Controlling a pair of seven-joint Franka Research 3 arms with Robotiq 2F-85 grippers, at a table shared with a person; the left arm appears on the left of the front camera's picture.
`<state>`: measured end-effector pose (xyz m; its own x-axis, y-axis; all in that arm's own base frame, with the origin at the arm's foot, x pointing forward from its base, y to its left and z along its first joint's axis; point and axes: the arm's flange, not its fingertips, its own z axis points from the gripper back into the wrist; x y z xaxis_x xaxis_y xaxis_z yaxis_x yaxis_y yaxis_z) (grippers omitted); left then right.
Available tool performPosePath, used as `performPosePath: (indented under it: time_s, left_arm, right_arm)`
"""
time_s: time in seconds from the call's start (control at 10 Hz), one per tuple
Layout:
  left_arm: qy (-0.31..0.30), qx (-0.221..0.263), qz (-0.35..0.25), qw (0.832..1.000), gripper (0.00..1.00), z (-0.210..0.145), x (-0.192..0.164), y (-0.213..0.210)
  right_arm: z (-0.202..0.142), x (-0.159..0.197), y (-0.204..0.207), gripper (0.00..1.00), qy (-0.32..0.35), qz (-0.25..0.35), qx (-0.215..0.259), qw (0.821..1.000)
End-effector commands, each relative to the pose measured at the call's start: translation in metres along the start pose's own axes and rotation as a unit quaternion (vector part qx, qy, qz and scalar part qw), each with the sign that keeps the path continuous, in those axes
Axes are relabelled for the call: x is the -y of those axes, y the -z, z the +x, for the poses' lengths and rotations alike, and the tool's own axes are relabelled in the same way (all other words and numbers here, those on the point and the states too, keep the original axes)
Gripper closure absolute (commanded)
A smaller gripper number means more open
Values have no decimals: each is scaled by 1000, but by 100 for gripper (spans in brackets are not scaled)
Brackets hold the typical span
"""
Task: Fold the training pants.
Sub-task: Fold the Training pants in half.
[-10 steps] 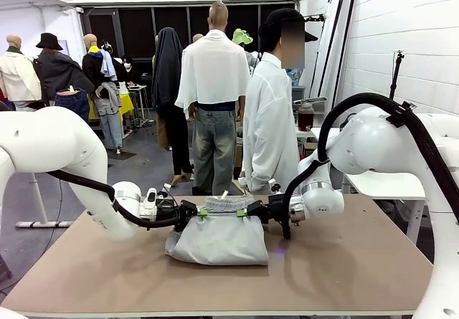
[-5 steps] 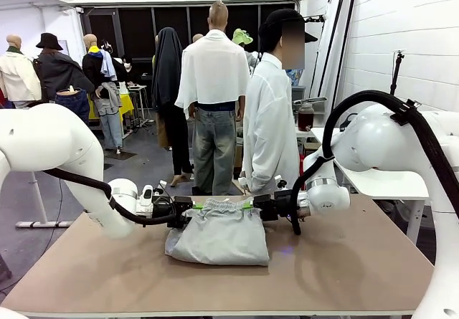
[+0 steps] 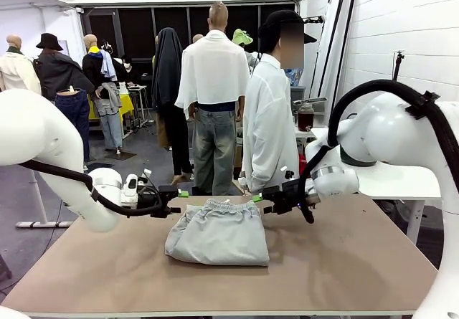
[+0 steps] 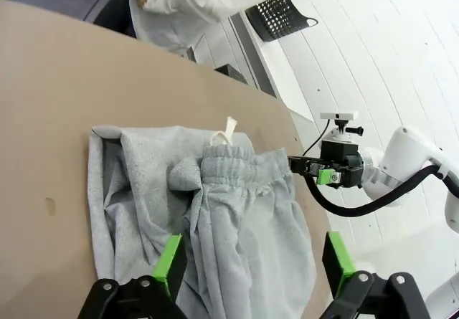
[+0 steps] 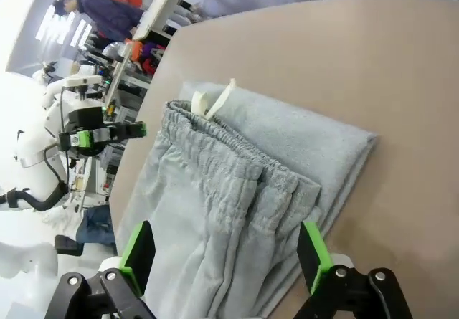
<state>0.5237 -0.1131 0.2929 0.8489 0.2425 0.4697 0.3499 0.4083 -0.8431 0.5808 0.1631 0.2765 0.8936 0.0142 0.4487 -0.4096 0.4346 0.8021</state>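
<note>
Training pants (image 3: pixel 218 234) lying folded mid-table (image 3: pixel 344 269), compact grey bundle, gathered waistband (image 3: pixel 224 206) on top at far edge, twd person in white shirt (image 3: pixel 269 132) standing at far side. White drawstring end (image 4: pixel 229 127) poking up from waistband in left wrist view; same string (image 5: pixel 215 100) seen in right wrist view.

Left gripper (image 3: pixel 178 193) just left of pants' far-left corner, raised a bit off table, apart from fabric. Jaws spread wide, nothing betw them; green pads (image 4: pixel 170 260) in left wrist view framing the pants (image 4: pixel 208 226) below, no contact.

Right gripper (image 3: pixel 259 201) just right of waistband's far-right end, also clear of cloth. Jaws apart, holding nothing; pads (image 5: pixel 138 251) in right wrist view straddling view of pants (image 5: pixel 244 190), not touching.

Both grippers pointing inward at each other across bundle, roughly level w/ waistband. Each wrist cam catching the other gripper farther off: right one (image 4: pixel 324 173) past the waistband in left wrist view, left one (image 5: pixel 100 134) beyond pants in right wrist view.

Pants' layers stacked, lower fold sticking out at one side under the waistband layer. Fabric wrinkled near left edge.
</note>
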Motion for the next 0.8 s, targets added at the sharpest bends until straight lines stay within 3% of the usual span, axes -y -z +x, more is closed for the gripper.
performPosePath:
  time_s: [0.0,0.3,0.5,0.6,0.7]
  left_arm:
    - [32,12,18,999,0,-3,24,-27]
    - [57,26,26,998,0,0,53,-56]
    - [66,30,22,997,0,3,65,-62]
    - [66,47,50,995,0,6,69,-58]
    - [59,32,17,998,0,8,63,-60]
  right_arm:
    - [7,-24,-21,0,-5,-35,-18,999]
    - [21,-55,-53,0,-29,-77,-25,996]
    - [24,-60,-54,0,-33,-80,-29,996]
    - [24,-59,-52,0,-35,-66,-23,997]
    - [30,-61,-58,0,-43,-69,-21,997]
